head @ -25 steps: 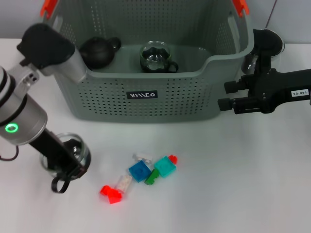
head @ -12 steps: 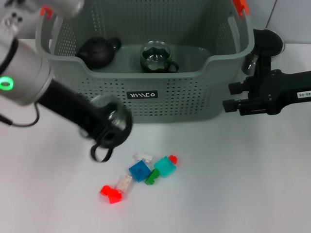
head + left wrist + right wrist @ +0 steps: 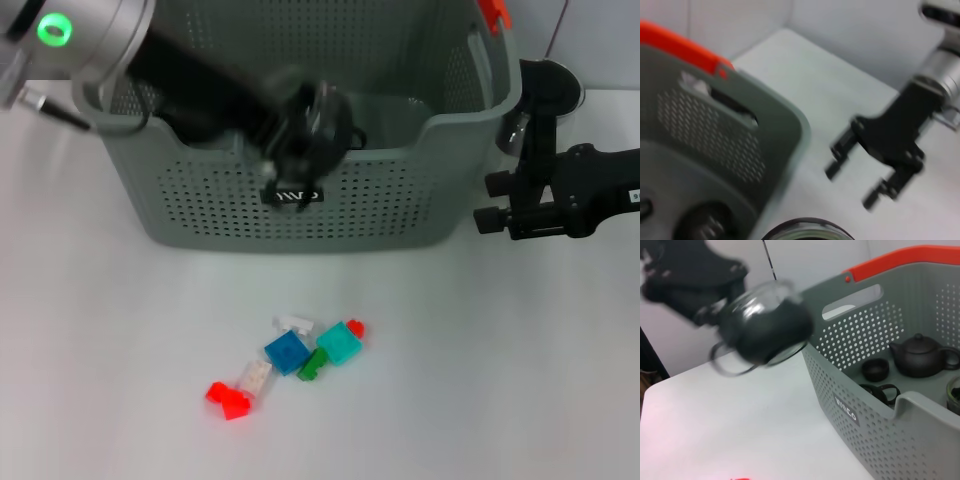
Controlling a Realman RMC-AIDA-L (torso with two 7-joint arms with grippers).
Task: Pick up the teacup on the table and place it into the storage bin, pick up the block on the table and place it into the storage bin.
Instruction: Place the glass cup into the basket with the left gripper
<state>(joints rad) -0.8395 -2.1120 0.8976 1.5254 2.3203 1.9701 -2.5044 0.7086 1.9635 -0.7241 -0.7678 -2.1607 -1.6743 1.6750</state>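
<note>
My left arm reaches from the upper left across the storage bin [image 3: 450, 125], and my left gripper [image 3: 285, 135] is shut on a glass teacup [image 3: 312, 125] above the bin's front wall. The right wrist view shows that teacup [image 3: 765, 332] hanging in the air beside the bin [image 3: 920, 410]. Its rim [image 3: 805, 231] also shows in the left wrist view. Several small blocks lie on the table in front of the bin, among them a blue block [image 3: 287, 352], a teal block [image 3: 340, 343] and a red block [image 3: 230, 399]. My right gripper [image 3: 486, 200] stands open to the right of the bin, holding nothing.
Inside the bin sit a dark teapot [image 3: 920, 355], a small dark cup [image 3: 875, 369] and another glass cup [image 3: 885, 390]. An orange-red tab [image 3: 492, 12] marks the bin's far right corner. A black label [image 3: 292, 195] is on the front wall.
My left arm has lifted the teacup from the table at the front left and swung it up and right to the bin's front wall. The right gripper drew back slightly to the right.
</note>
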